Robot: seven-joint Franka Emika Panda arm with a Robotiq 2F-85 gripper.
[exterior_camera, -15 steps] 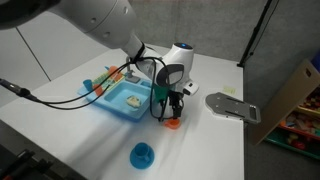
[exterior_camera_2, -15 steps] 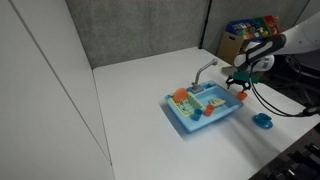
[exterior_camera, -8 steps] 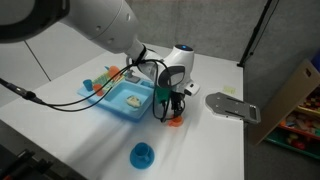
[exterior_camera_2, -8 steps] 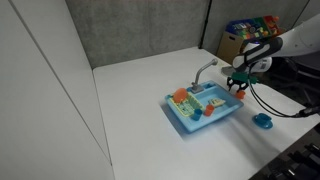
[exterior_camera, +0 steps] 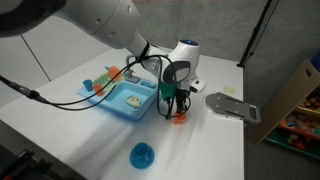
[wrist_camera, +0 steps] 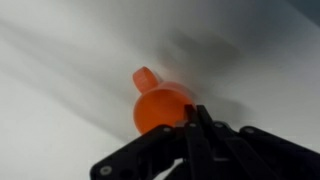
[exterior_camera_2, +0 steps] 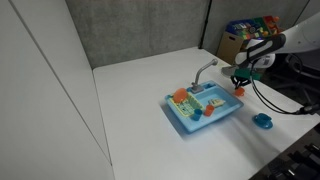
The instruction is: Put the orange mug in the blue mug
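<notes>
Orange plastic toy mug (exterior_camera: 180, 116) now clamped, gripper (wrist_camera: 190, 118) just closed on it. Blue plastic mug (exterior_camera: 142, 154) waits at 7 o'clock.

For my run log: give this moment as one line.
claw: shut on orange mug | blue mug: apart on table | placing: not yet

White rounded arm (exterior_camera: 100, 20), black cables (exterior_camera: 50, 99), black tool (exterior_camera: 177, 106).

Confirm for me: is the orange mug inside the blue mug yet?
No, in an exterior view the orange mug is beside the toy sink, well apart from the blue mug.
</notes>
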